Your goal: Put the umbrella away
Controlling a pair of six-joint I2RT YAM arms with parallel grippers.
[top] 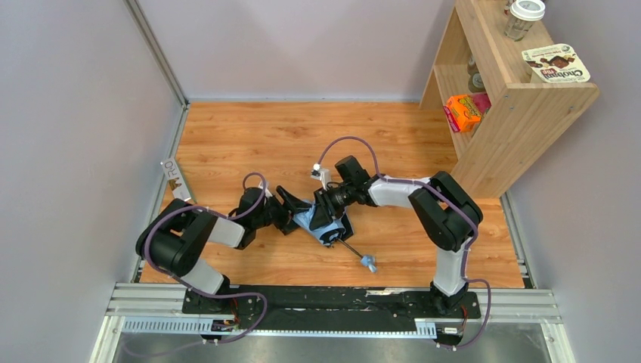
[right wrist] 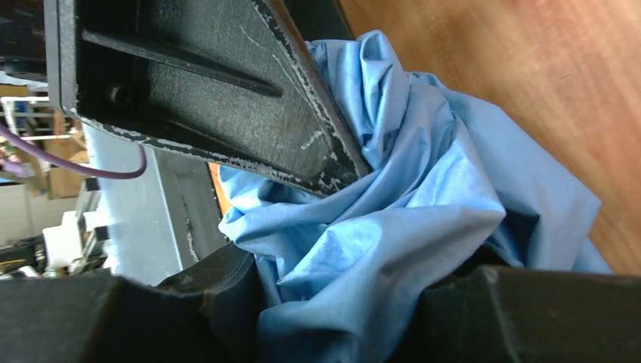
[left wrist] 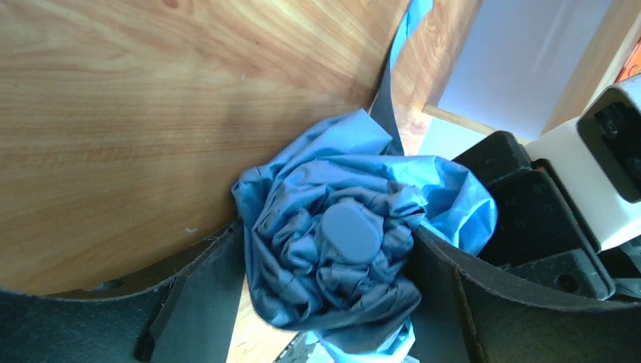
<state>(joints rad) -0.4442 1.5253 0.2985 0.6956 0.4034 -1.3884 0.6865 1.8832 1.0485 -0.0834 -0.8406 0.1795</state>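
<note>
The umbrella (top: 320, 220) lies folded on the wooden floor between my two arms. Its light blue canopy is bunched up, and its thin dark shaft runs to the small blue handle (top: 368, 263) at the lower right. My left gripper (top: 296, 211) is closing on the canopy's tip end; the left wrist view shows the round cap (left wrist: 349, 231) ringed by crumpled fabric between my fingers (left wrist: 198, 302). My right gripper (top: 329, 209) is shut on the bunched canopy (right wrist: 393, 227) from the other side, close to the left gripper.
A wooden shelf unit (top: 521, 106) stands at the back right with an orange box (top: 462, 112), a jar (top: 524, 18) and a snack pack (top: 558, 63) on it. Grey walls enclose the floor. A small label card (top: 173, 172) stands at the left edge.
</note>
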